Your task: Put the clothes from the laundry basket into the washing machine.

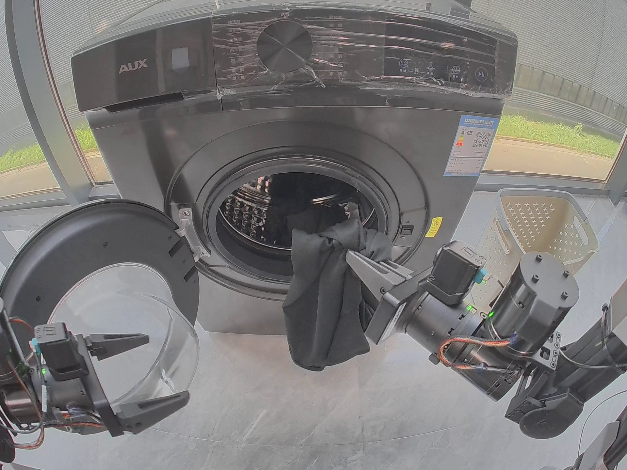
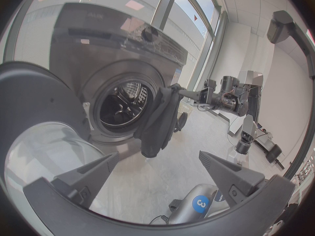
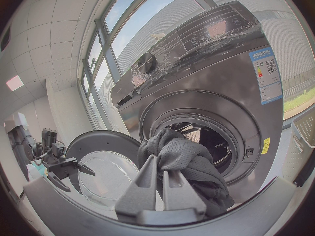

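Observation:
A dark grey garment (image 1: 326, 295) hangs from my right gripper (image 1: 353, 256), which is shut on its top just in front of the washing machine's round opening (image 1: 290, 217). The cloth dangles below the drum rim toward the floor. In the right wrist view the garment (image 3: 183, 158) bunches over the shut fingers (image 3: 147, 181). From the left wrist view the garment (image 2: 160, 118) hangs beside the drum (image 2: 123, 104). My left gripper (image 1: 140, 373) stands open low at the left, in front of the swung-open door (image 1: 98, 269), holding nothing. The white laundry basket (image 1: 542, 226) stands at the right of the machine.
The grey washing machine (image 1: 294, 99) fills the middle, its door (image 2: 36, 115) open to the left. Pale tiled floor (image 1: 294, 412) lies in front. Large windows stand behind the machine.

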`<state>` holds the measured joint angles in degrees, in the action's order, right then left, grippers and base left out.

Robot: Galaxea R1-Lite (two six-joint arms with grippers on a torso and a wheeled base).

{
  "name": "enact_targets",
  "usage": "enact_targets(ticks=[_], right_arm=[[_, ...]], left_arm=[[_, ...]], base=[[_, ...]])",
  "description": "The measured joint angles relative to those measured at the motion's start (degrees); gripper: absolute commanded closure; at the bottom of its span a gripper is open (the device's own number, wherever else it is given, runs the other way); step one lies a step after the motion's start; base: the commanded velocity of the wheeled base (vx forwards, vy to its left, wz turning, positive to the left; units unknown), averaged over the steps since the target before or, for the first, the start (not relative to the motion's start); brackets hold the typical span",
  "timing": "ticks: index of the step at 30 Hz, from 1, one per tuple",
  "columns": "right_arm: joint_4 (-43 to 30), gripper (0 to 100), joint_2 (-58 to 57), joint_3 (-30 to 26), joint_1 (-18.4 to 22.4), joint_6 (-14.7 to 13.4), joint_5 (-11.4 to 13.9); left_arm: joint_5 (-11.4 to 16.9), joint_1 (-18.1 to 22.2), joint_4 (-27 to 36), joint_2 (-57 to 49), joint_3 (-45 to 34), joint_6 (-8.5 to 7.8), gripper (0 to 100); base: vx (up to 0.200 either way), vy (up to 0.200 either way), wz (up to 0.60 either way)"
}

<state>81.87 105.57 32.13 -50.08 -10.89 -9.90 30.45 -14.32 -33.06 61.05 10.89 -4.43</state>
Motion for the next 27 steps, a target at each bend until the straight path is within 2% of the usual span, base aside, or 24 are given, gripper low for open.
enact_targets(ticks=[10,27], right_arm=[[0.5,100,-0.4,0.6,-0.1,0.0,0.2],[0.6,100,-2.2,0.4,-0.6,0.0,0.2]], left_arm=[[-3.2,-6.4,-9.4,16.8,3.3,0.29,0],[-3.7,-9.7,-18.9,36.0,6.8,0.22,0]], base=[[0.000,0.000,0.00],[0.000,0.000,0.00]])
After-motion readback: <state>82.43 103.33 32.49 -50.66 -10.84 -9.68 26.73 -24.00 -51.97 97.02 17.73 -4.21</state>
